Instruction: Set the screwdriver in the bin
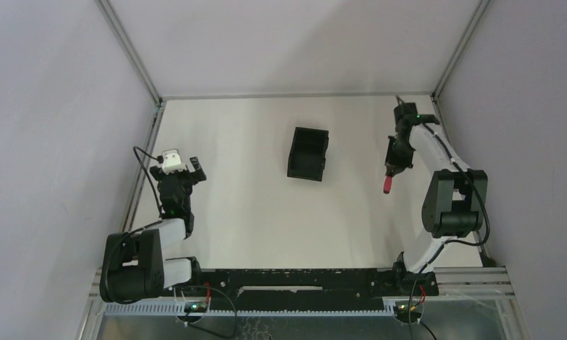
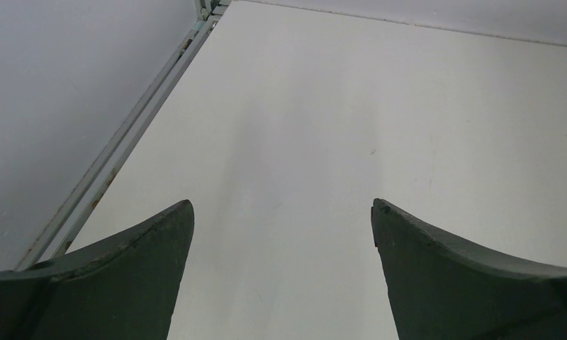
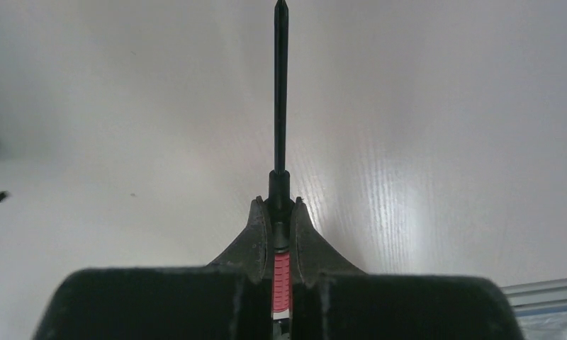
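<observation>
**A:** Right-hand fingers [image 3: 261, 237] are pressed tight on the red handle of the screwdriver [image 3: 281, 106]. Only a sliver of red shows between them, and the thin dark shaft runs straight out ahead, dead centre.

**B:** Nice square pinch. It's a slim handle though, so I'd say it could roll or swing if the wrist jerks. Smooth and slow is the way.

**A:** Now the wider view. The right gripper [image 1: 395, 164] is over the right side of the table [image 1: 252, 219], with the red butt end poking back toward the arm bases. It looks lifted off the surface, but from above I can't tell how high.

**B:** And the bin [image 1: 309, 153]?

**A:** Middle of the table, open top up, well apart from the tool and off to that arm's left.

**B:** So this step is a carry to the left. Come in high enough to clear the bin's wall and keep the wrist level. Get handle and shaft both over the opening, not just the tip. Then lower in and part the fingers, which beats a drop from height that might bounce it out.

**A:** What about the left gripper [image 2: 281, 207]?

**B:** Fingers spread wide with nothing between them, just bare table below. It's over on the left side, well apart from the bin, so I don't expect it to get in the way.
</observation>
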Controlling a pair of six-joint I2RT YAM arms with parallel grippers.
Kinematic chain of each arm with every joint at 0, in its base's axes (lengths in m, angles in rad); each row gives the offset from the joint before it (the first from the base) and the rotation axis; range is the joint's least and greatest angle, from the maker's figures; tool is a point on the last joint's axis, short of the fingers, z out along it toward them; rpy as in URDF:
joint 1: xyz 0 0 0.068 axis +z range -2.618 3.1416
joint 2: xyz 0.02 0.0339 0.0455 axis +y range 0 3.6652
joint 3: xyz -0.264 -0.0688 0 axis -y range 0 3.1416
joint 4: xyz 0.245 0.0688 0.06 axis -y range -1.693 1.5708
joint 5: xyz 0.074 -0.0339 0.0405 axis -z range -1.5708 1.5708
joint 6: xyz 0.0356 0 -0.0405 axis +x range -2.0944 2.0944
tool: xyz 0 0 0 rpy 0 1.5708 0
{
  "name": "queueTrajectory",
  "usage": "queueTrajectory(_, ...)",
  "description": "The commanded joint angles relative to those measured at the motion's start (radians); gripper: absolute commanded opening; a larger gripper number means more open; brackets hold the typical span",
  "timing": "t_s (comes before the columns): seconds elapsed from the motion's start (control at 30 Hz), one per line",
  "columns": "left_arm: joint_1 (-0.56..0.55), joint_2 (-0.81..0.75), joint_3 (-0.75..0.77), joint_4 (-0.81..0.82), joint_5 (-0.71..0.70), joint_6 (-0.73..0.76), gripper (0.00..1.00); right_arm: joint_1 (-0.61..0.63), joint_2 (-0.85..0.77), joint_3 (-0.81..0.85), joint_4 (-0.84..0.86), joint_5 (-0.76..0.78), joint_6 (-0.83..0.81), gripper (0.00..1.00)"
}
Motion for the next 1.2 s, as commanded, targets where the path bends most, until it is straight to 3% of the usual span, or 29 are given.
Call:
queueTrajectory(0.0,-0.007,-0.015,0.012,0.024,-0.005,-0.008,1.00,-0.051,-0.075,0.162,-0.196,-0.008,-0.036,0.00)
queueTrajectory(0.3,-0.007,-0.015,0.011,0.024,-0.006,-0.008,1.00,-0.019,-0.011,0.365,-0.232,-0.115,0.043,0.00)
queueTrajectory(0.57,-0.007,-0.015,0.011,0.024,-0.005,-0.007,1.00,0.293,0.162,0.610,-0.141,-0.132,0.142,0.00)
queueTrajectory(0.8,-0.007,-0.015,0.011,0.024,-0.005,-0.007,1.00,0.490,0.400,0.916,-0.131,-0.074,0.052,0.00)
queueTrajectory(1.17,-0.007,-0.016,0.011,0.024,-0.006,-0.007,1.00,0.568,0.531,0.807,-0.011,0.084,-0.079,0.00)
